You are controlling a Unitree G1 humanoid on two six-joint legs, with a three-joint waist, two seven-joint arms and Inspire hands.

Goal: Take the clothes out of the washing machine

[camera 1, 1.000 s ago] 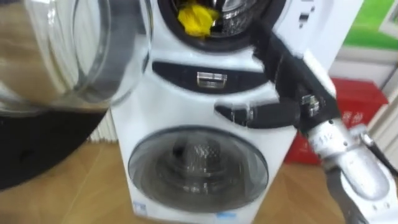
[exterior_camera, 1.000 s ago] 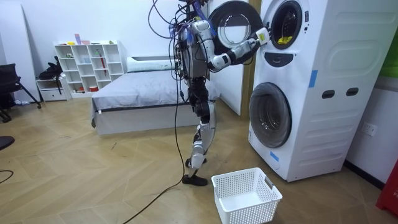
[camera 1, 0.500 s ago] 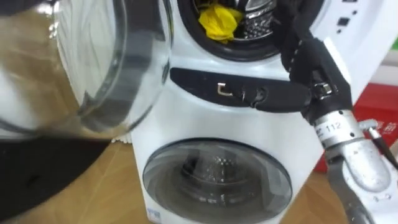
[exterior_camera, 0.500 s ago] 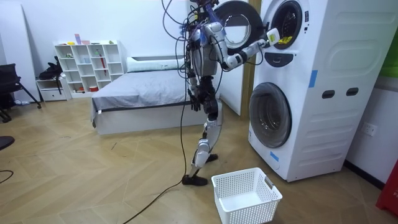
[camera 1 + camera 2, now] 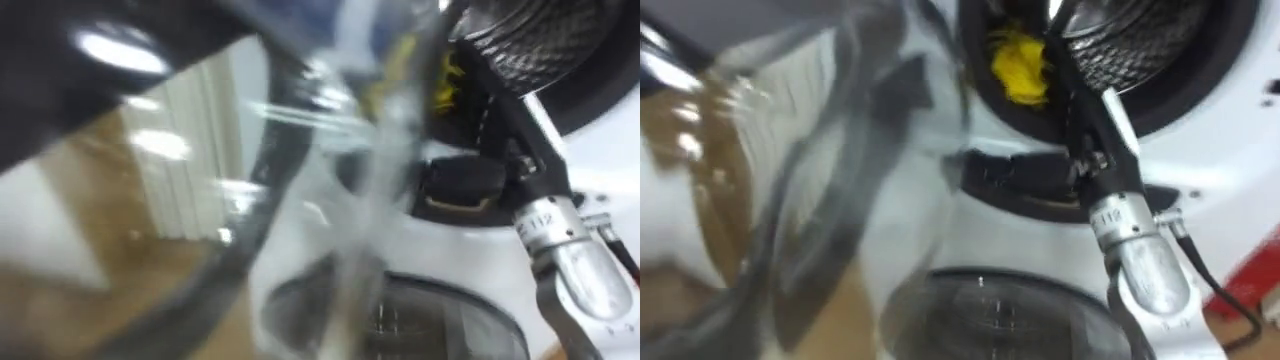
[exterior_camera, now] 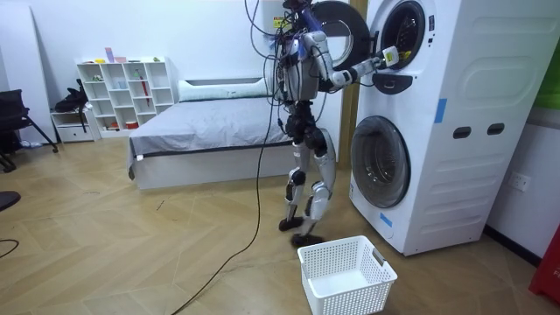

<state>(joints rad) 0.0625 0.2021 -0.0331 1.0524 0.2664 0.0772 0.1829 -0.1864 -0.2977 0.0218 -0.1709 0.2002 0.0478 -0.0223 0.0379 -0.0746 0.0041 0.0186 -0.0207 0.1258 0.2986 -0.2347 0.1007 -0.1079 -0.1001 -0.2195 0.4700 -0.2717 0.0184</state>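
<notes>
**Item:** yellow cloth [image 5: 1020, 65] lies inside the upper drum [image 5: 1160, 40] of the stacked washer [image 6: 455, 131], at the drum's left side, just behind the front rim. Not gripped by anything.

**R. hand:** the right hand [image 5: 1080, 165] comes in from lower right, arm raised to the upper drum opening.
- Fingers [image 5: 1065, 85] look stretched out, pointing up and into the opening, just right of the cloth. Contact w/ cloth: cannot tell.
- Thumb [image 5: 1005, 170] sticks out to the left, across the dark panel [image 5: 1035, 203] below the drum.
- Nothing in its hold.

**Washer:**
- Upper door [image 5: 790, 200] is swung open to the left. Its glass sits very near the head camera, on the left.
- Lower door [image 5: 990, 310] is closed, directly below the hand.

**Robot pos. (room view):** standing upright on the floor [image 6: 131, 245], close in front of the washer, facing it, right arm held out to the upper opening.

**Surroundings:**
- White basket [image 6: 354, 297] on the floor, just beside the robot's feet, in front of the lower door.
- Bed [image 6: 201, 131] behind the robot, on the room view's left.
- White shelf [image 6: 122, 92] against the far wall, well apart from the washer.
</notes>
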